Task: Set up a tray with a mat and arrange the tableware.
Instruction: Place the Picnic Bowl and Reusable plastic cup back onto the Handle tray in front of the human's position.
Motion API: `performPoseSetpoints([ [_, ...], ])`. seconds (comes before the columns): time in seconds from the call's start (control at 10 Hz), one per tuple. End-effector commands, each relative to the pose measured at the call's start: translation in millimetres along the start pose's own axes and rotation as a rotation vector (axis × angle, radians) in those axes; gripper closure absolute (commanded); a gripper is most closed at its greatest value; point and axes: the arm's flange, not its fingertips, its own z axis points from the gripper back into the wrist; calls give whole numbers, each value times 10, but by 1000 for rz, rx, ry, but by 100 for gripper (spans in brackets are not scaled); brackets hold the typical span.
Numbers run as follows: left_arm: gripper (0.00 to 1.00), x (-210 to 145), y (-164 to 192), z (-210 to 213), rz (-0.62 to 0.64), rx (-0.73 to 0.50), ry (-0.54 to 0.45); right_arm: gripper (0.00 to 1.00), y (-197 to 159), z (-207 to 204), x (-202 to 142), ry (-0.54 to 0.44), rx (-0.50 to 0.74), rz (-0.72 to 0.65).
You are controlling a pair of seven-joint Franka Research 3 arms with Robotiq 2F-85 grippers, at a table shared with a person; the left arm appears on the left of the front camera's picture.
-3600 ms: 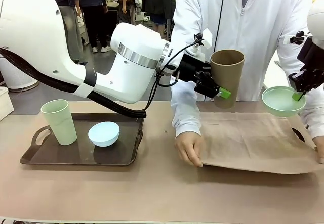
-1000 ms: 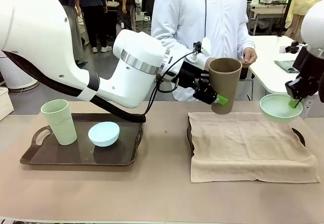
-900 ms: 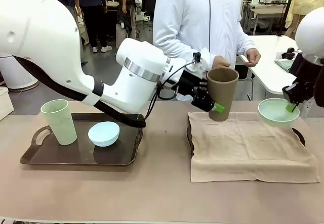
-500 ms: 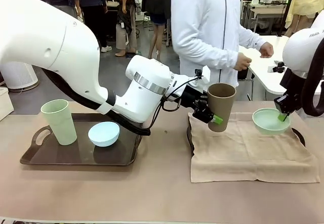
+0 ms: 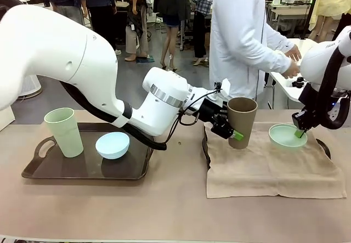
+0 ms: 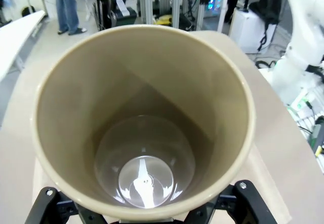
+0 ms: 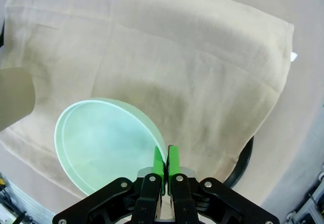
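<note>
The brown cup [image 5: 242, 121] is nearly upright over the 10 o'clock corner of the mat [image 5: 274, 169], perhaps already touching it, ready to be set down. The left gripper [image 5: 227, 128] clamps its wall from 8 o'clock. The mint bowl [image 5: 287, 135] is low near 1 o'clock. The right gripper [image 5: 299, 133] is closed tight on its rim at 3 o'clock.

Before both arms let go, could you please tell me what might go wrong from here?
The brown cup, gripped by the left gripper, hangs near the beige mat's left edge, where the cloth drapes over the tray rim; set there, it might topple. The right gripper pinches the mint green bowl by its rim alone, so it could tilt or slip.
</note>
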Motion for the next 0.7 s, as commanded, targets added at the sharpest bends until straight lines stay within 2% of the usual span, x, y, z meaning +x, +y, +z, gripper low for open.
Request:
performPoseSetpoints([
  [0.0, 17, -22, 100, -55, -22, -26, -7, 96, -73, -51, 56, -16, 9, 14],
  [0.4, 17, -156, 133, -129, -10, -50, 18, 96, -156, -128, 42, 2, -9, 12],
  [0.5, 17, -166, 143, -141, -8, -55, 24, 77, -183, -150, 46, 8, -2, 9],
  [0.6, 0, -168, 150, -140, -4, -56, 23, 36, -194, -146, 47, 9, 12, 14],
])
